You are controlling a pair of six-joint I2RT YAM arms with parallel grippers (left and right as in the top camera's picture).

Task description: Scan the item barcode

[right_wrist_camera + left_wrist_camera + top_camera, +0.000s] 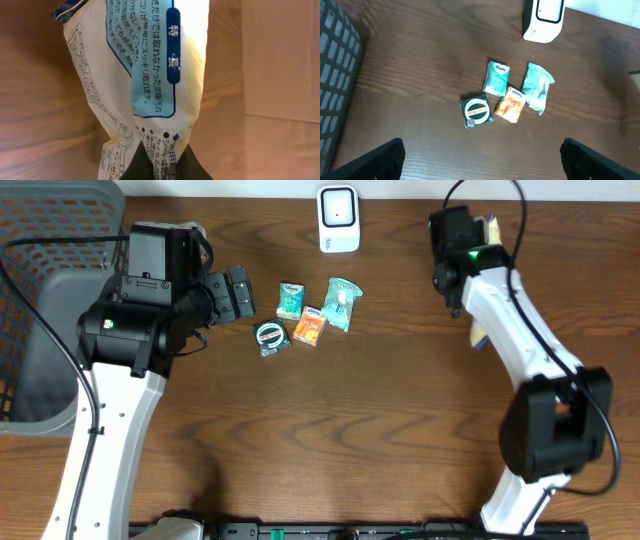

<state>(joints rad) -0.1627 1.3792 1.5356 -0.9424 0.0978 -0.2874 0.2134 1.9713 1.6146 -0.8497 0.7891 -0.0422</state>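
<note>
A: Where is the cream plastic packet with the blue label panel [150, 75]?

B: It is pinched in the right pincer [162, 170]. The two dark fingers are pressed together on the packet's crumpled lower end, and the rest of it stands away from them, filling most of the wrist view (the print is Japanese, with fine text down the side).

A: And from above?

B: The right arm covers most of the packet, so only cream slivers show beside it. It hangs over the far right part of the brown wooden surface [380, 410], well to the right of the white box-shaped scanner [339, 218] at the far edge.

A: What about the other arm?

B: The left pincer [232, 293] is spread wide and holds nothing. It hovers over the left part of the surface, with its fingers pointing toward a small cluster of goods.

A: What is in the cluster?

B: There is a dark green square packet with a round white label. An orange tissue pack [510, 105] lies just beside it, with a teal tissue pack [496, 78] behind. A pale green see-through bag [538, 87] touches the orange one. All four lie well apart from the held packet.

A: Anything further out?

B: A grey plastic mesh basket [50, 280] sits at the far left edge.
</note>
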